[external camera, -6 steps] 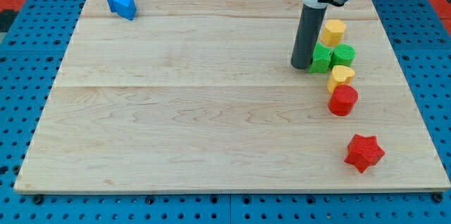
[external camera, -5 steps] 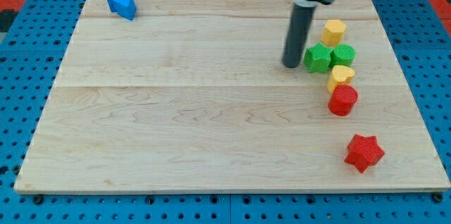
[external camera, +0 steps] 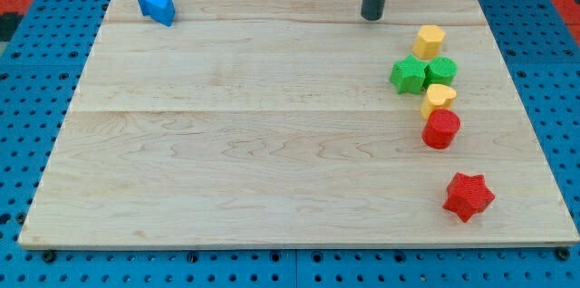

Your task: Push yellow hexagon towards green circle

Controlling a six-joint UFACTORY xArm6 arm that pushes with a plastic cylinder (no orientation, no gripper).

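The yellow hexagon (external camera: 429, 41) sits near the view's upper right on the wooden board (external camera: 254, 143). Just below it the green circle (external camera: 442, 72) touches a green star (external camera: 410, 75) on its left. My tip (external camera: 372, 16) is at the view's top, up and to the left of the yellow hexagon, apart from every block.
A yellow heart (external camera: 439, 99) and a red circle (external camera: 441, 129) lie just below the green circle. A red star (external camera: 468, 196) sits at the lower right. Two blue blocks (external camera: 156, 4) touch each other at the upper left corner.
My tip has moved from beside the green star's left side up and slightly left, to the view's top. No block has moved.
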